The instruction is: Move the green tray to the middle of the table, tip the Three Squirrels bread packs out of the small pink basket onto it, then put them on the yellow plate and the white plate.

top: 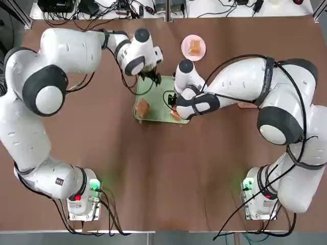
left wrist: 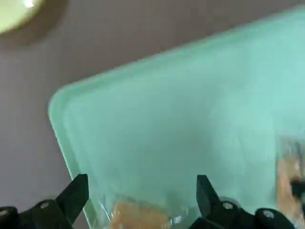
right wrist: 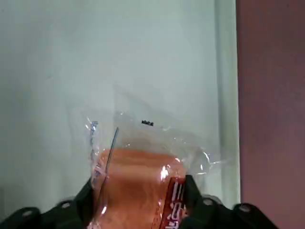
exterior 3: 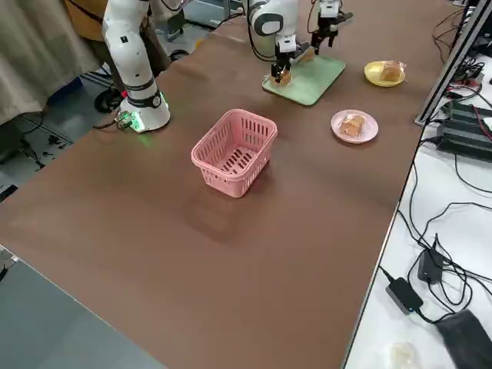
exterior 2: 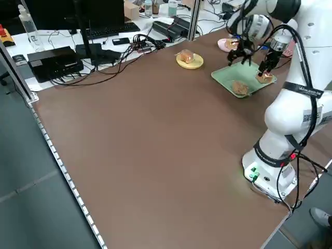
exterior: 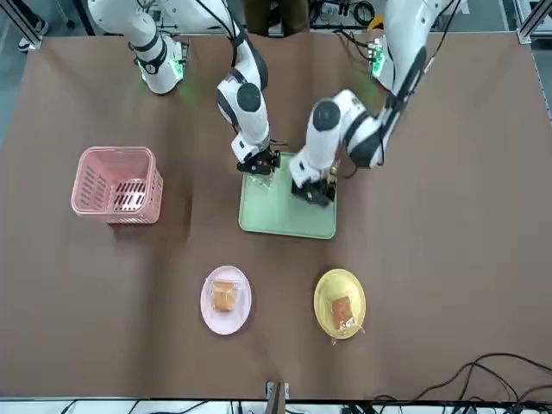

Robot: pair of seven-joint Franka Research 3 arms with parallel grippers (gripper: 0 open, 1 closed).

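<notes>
Right wrist view: bread pack (right wrist: 138, 186) between right gripper (right wrist: 138, 200) fingers

2 bread packs (top: 142, 107) on tray (top: 158, 109) mid-table; 1 on each plate (exterior: 226, 299).

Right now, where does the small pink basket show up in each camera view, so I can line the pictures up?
Top view: partly visible at the right, mostly hidden under the arm.
Front view: the small pink basket stands upright at the left.
Left side view: partly visible at the upper right, behind the arm.
Right side view: the basket stands upright at the centre.
Left wrist view: not in it.
Right wrist view: not in it.
Shared landmark: the green tray lies apart from the basket in these views.
</notes>
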